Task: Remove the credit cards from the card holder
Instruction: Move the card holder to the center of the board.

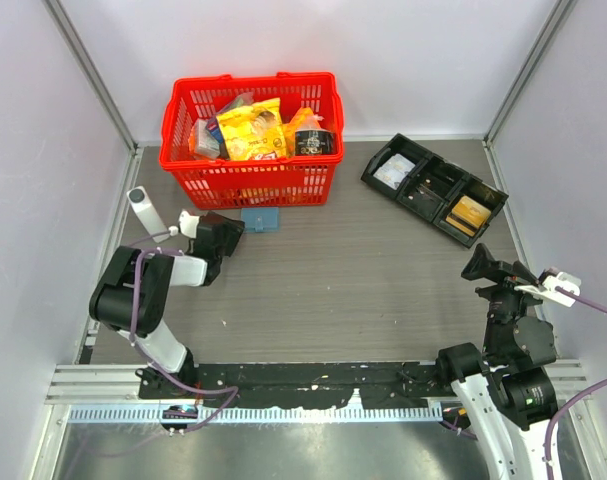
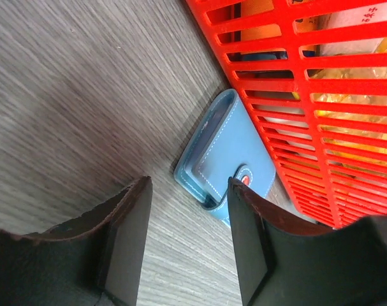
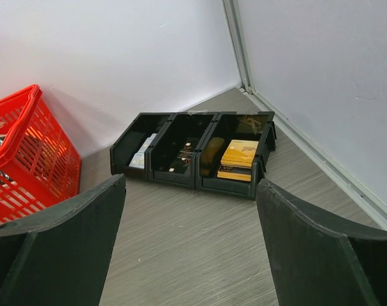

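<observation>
The card holder [image 2: 231,150] is a small blue wallet, folded shut with its snap tab closed, lying flat on the table against the front of the red basket [image 2: 321,127]. From above, the card holder [image 1: 260,220] sits just right of my left gripper [image 1: 233,230]. In the wrist view my left gripper [image 2: 190,186] hangs low over the table with its jaws partly apart and the wallet's near end showing between them; one fingertip [image 2: 241,191] overlaps the wallet's near corner. The credit cards are hidden. My right gripper [image 1: 480,262] [image 3: 192,185] is open and holds nothing, far off on the right.
The red basket [image 1: 251,180] full of packaged goods stands at the back. A black compartment tray [image 1: 433,187] [image 3: 193,153] at the back right holds a stack of orange-gold cards [image 3: 243,156]. Grey walls close in both sides.
</observation>
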